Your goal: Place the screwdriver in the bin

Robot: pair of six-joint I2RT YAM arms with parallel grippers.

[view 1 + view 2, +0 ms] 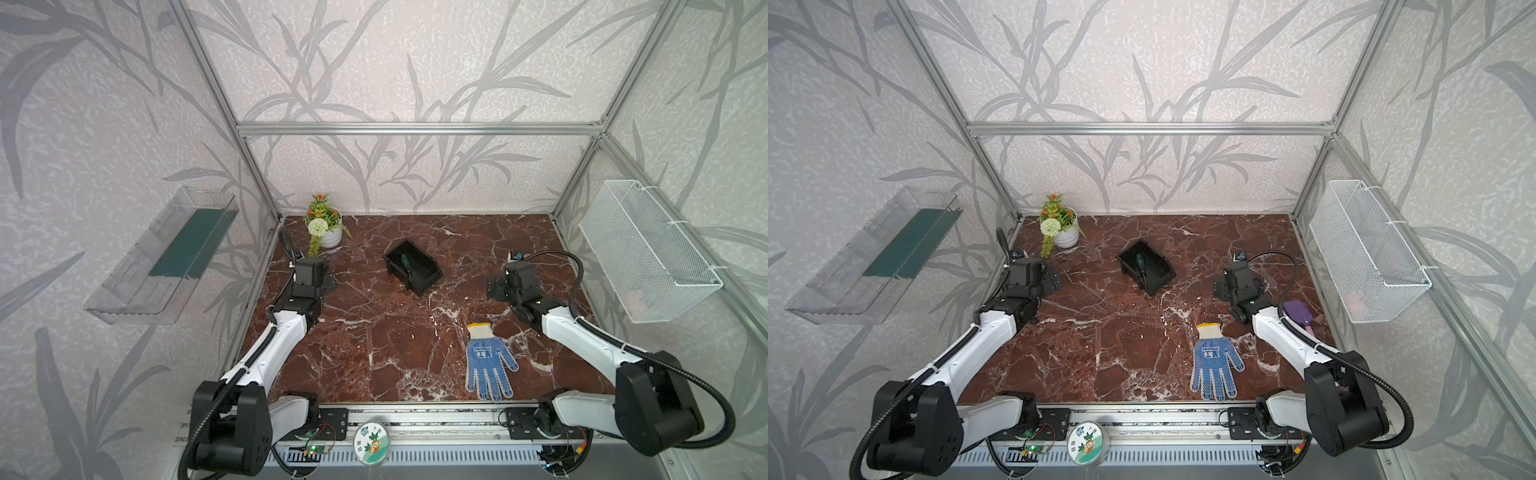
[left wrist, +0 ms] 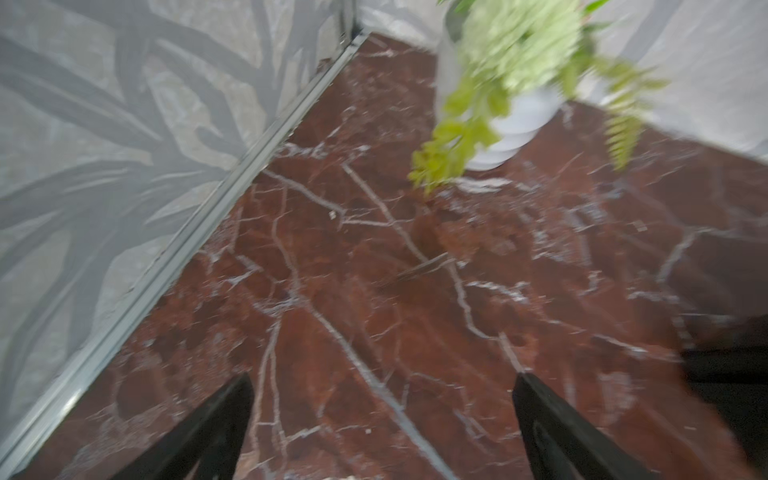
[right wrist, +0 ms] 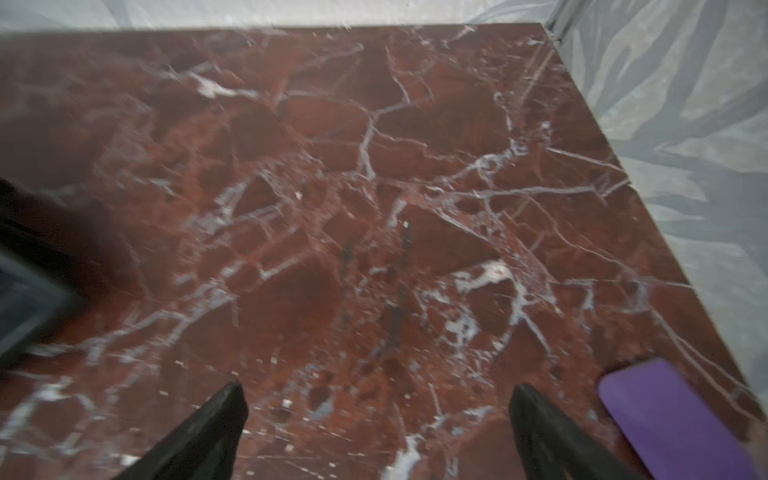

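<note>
Your screwdriver (image 1: 404,262) lies inside the bin (image 1: 430,283), mid-frame in both top views | your left end effector (image 2: 383,378): spread wide, empty | your right end effector (image 3: 378,385): spread wide, empty, above the bench (image 3: 374,166), right of the bin

The screwdriver (image 1: 1140,266) is contained in the bin (image 1: 1159,286), which is set on the marble table (image 1: 1092,340); 1 blue glove (image 1: 1214,365) is laid flat, well apart.
</note>
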